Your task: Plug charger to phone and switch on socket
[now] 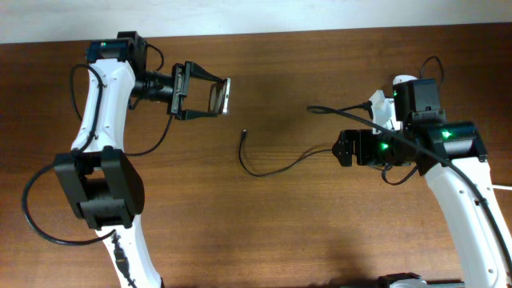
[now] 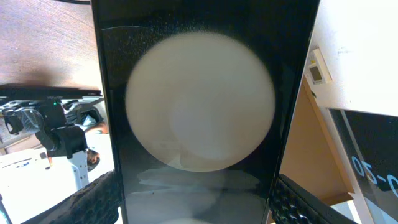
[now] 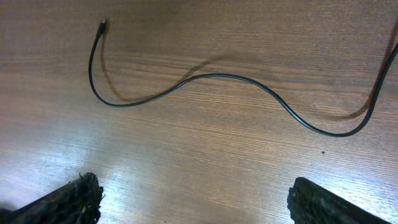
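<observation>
**Overhead view.** The left gripper [image 1: 220, 96], in the upper left of the frame, points toward the centre. It is clamped on the flat black rectangular phone [image 1: 218, 96], which is seen edge-on between the fingertips and raised off the brown wooden table [image 1: 280, 232].

The thin black charger cable [image 1: 268, 171] lies loose on the table at centre frame. Its small black plug tip [image 1: 244, 132] is at the upper left end of the curve, well apart from the phone. The other end runs right, toward the right gripper [image 1: 340, 148].

A white power strip [image 1: 382, 112] sits in the upper right and is largely hidden by the right arm. Its switch cannot be made out.

**Left wrist view.** The phone [image 2: 199, 37] fills the middle of the frame, with a large pale round patch on its glossy face. The two textured black finger pads [image 2: 99, 199] press against its left and right edges at the bottom.

**Right wrist view.** The jaws are spread wide with nothing between them, one pad [image 3: 62, 202] in each bottom corner. The cable [image 3: 249, 81] snakes across the wood above them, with the plug tip [image 3: 102, 25] in the upper left.
</observation>
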Controlling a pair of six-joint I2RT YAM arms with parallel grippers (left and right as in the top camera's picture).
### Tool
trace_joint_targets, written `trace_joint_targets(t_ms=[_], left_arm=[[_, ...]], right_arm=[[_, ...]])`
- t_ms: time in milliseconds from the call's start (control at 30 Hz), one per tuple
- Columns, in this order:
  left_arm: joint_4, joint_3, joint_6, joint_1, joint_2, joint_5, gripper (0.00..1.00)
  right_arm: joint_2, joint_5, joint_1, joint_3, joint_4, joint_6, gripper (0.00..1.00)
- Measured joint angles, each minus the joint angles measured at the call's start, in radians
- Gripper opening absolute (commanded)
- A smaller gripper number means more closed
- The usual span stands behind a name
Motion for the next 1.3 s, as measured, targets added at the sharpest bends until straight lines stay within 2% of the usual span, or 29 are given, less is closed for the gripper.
trace_joint_targets(t_ms=[200, 400, 600, 1000, 1200, 1300], left_arm=[[0.0, 0.0, 0.0, 0.0, 0.0, -0.014, 0.31], [0.0, 0.0, 0.0, -0.041, 0.0, -0.109, 0.31], [0.003, 0.0, 0.0, -0.124, 0.0, -0.29, 0.3], [0.008, 0.0, -0.007, -0.176, 0.0, -0.659, 0.31], [0.064, 0.0, -0.042, -0.183, 0.0, -0.699, 0.32], [0.084, 0.0, -0.063, -0.183, 0.0, -0.712, 0.32]], right_arm=[[0.0, 0.0, 0.0, 0.0, 0.0, 0.0, 0.99], [0.0, 0.0, 0.0, 0.0, 0.0, 0.0, 0.99], [0.0, 0.0, 0.0, 0.0, 0.0, 0.0, 0.99], [0.0, -0.018, 0.0, 0.0, 0.03, 0.009, 0.99], [0.039, -0.154, 0.035, 0.0, 0.114, 0.014, 0.99], [0.103, -0.188, 0.13, 0.0, 0.175, 0.029, 0.99]])
